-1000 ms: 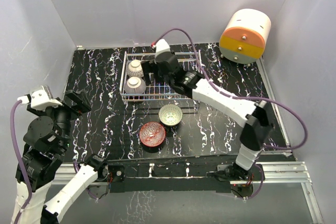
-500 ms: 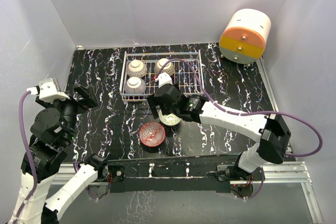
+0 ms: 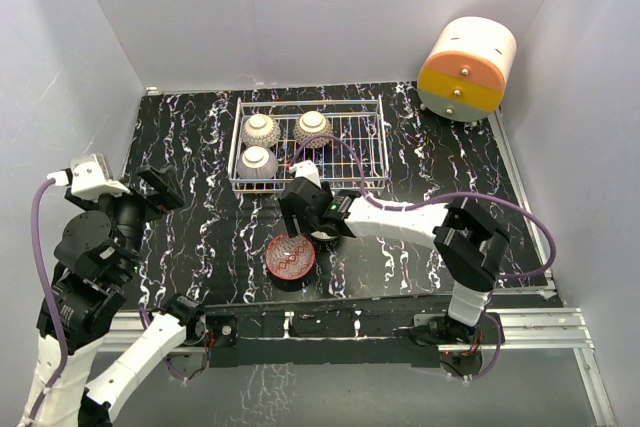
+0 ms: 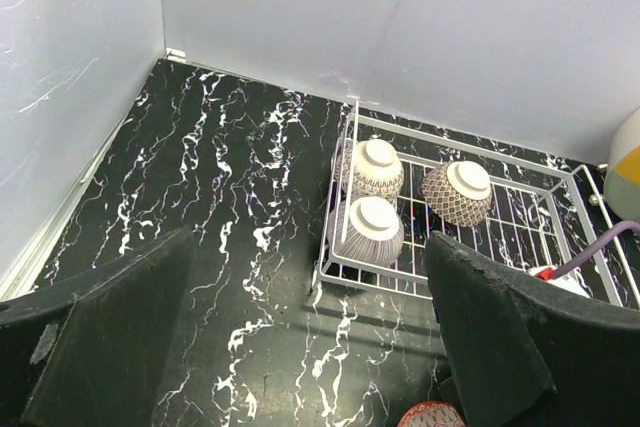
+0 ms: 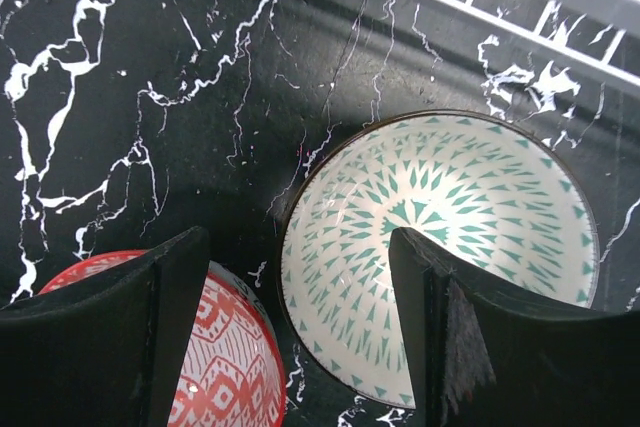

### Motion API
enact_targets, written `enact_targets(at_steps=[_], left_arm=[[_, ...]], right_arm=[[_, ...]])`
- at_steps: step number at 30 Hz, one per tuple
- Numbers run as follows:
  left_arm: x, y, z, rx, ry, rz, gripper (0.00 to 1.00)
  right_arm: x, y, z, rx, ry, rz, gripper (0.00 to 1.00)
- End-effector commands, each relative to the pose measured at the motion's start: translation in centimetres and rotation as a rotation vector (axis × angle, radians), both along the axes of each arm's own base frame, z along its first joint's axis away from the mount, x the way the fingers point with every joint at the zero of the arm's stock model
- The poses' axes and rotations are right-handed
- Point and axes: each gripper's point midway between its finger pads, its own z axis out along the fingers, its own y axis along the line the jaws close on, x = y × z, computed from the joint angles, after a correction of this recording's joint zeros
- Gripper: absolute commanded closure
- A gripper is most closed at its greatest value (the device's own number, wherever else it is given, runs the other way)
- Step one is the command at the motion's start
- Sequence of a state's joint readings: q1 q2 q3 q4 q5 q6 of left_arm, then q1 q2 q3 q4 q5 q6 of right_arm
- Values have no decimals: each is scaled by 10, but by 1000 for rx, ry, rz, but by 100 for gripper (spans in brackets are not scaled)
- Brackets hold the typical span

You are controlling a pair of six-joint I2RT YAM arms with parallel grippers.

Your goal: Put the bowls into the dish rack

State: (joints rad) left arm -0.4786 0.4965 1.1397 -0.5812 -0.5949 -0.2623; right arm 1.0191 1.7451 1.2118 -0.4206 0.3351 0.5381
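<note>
The white wire dish rack (image 3: 372,162) holds three bowls upside down: two at the back (image 3: 260,129) (image 3: 312,127) and one at the front left (image 3: 257,161). The red bowl (image 3: 290,255) stands upright on the table in front of the rack. The pale green bowl (image 5: 440,237) stands upright beside it, mostly hidden under my right arm in the top view. My right gripper (image 5: 300,247) is open, low over both bowls: one finger is over the green bowl's inside, the other over the red bowl (image 5: 220,367). My left gripper (image 4: 308,242) is open and empty, held high at the left.
The round orange-and-cream drawer unit (image 3: 467,69) stands at the back right corner. The right arm's purple cable (image 3: 345,152) loops over the rack. Grey walls close in the left, back and right. The rack's front wire (image 5: 520,7) lies just beyond the green bowl.
My right gripper left the rack, where a third bowl now sits upside down, and came forward and down over the green bowl. The left arm shifted slightly.
</note>
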Motion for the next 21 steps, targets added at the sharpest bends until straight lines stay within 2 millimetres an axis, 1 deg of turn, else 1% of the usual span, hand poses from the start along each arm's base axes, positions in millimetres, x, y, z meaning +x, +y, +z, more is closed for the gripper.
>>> enact_targets(at_steps=[1, 4, 8, 10, 12, 14, 18, 21], left_arm=[[-4, 5, 0, 4, -11, 15, 3], [-4, 5, -2, 10, -5, 16, 3], [-3, 5, -2, 16, -6, 17, 3], [-3, 5, -2, 20, -6, 16, 3], [-3, 6, -2, 22, -6, 18, 3], [-4, 7, -2, 23, -6, 23, 3], [-7, 10, -1, 23, -9, 31, 3], [-8, 10, -1, 19, -13, 32, 3]], right_arm=[[12, 13, 6, 52, -22, -50, 26], [12, 7, -2, 35, -23, -79, 31], [18, 6, -9, 19, -37, -110, 33], [21, 6, -10, 14, -46, -125, 39], [25, 5, -12, 3, -58, -140, 42], [26, 4, -15, -15, -60, -144, 47], [25, 1, -19, -28, -54, -148, 52], [25, -1, -17, -31, -58, -148, 61]])
